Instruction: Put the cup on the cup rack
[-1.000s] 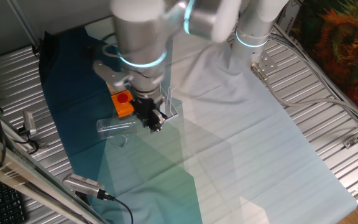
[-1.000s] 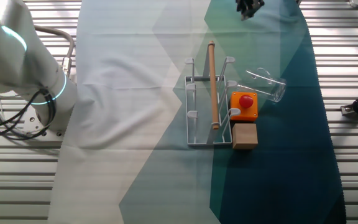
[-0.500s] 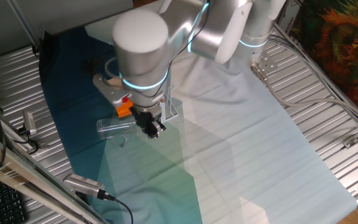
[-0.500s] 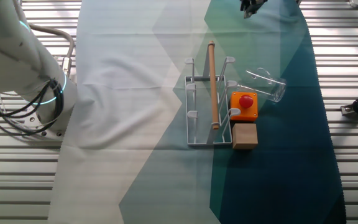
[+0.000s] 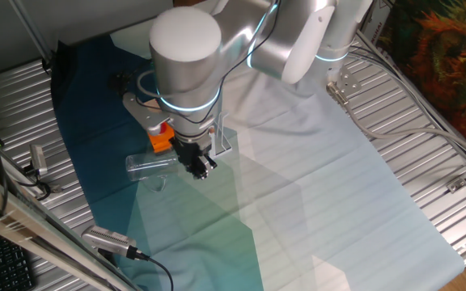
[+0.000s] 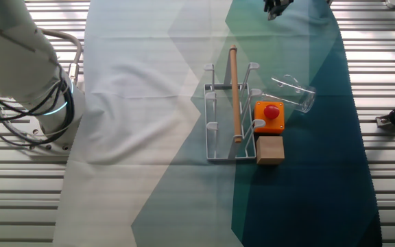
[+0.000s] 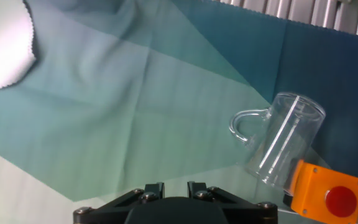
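The cup lies on its side on the table, touching the orange box — not on the rack yet. The gripper hangs near it, holding nothing; I cannot tell how wide it is. All steps are left.

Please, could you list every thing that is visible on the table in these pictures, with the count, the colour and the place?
cup: one, clear glass, lying on its side on the dark cloth, next to the orange box
cup rack: one, white pegs with a wooden rod on top, middle of the cloth
orange box: one, orange with a red button, beside the rack
wooden block: one, tan, just next to the orange box
cloth: one, white, teal and dark blue, covering the table
hand: one, black, above the cloth near the cup, holding nothing
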Controlling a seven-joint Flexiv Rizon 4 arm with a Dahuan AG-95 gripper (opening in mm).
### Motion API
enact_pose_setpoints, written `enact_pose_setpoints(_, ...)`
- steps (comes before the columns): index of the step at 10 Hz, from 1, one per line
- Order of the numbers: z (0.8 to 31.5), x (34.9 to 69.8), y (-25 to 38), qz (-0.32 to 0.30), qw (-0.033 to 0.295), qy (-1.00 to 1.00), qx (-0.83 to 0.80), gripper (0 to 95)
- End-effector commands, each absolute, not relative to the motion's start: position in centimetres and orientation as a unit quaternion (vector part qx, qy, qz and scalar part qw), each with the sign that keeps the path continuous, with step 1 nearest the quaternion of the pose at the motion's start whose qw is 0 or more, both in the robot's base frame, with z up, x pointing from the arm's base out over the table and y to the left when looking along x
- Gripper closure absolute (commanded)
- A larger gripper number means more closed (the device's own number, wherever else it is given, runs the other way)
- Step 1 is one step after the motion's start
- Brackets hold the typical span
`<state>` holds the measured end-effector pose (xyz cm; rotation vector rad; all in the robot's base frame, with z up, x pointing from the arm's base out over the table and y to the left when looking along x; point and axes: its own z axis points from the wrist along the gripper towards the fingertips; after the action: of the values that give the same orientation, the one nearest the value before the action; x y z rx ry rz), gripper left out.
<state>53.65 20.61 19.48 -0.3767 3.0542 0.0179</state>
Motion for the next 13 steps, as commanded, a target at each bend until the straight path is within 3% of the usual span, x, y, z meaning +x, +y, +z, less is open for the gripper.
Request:
enact_pose_setpoints(1,19.44,53.50,20.59,0.004,0.032,0.993,-0.118,76.0)
enact_pose_setpoints(13,19.74,53.45,20.76,0.002,0.038,0.991,-0.128,76.0)
